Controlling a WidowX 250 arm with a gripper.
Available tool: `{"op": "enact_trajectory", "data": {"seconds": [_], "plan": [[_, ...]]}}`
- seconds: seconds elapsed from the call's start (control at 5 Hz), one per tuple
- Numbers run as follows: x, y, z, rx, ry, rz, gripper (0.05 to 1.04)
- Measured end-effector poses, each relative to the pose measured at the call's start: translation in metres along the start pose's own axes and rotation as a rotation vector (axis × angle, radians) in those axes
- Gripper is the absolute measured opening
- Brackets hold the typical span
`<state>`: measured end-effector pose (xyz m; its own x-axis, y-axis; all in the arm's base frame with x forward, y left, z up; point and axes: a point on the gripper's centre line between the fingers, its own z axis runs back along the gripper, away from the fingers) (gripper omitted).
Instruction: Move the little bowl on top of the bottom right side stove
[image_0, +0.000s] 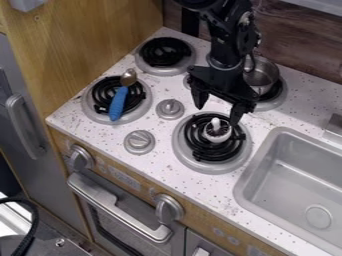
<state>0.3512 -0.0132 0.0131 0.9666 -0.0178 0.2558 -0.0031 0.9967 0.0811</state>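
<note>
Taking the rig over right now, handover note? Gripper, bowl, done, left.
Gripper: open, just above the little bowl, fingers spread, not holding it.
Bowl: upright on the coils of the bottom right burner, small white piece inside.
Done: bowl is on the target burner.
Left: probably just back the arm off without knocking the bowl.
Other burners: blue-handled spoon on the bottom left, metal pot on the top right.

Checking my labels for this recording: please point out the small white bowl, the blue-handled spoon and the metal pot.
Small white bowl (217, 138): camera view, outer wall.
Blue-handled spoon (117, 104): camera view, blue handle.
Metal pot (264, 75): camera view, inside.
</note>
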Motion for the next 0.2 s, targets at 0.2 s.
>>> {"op": "enact_trajectory", "data": {"seconds": [0.2], "plan": [[0.0, 0.0, 0.0, 0.0, 0.0, 0.0, 0.998]]}}
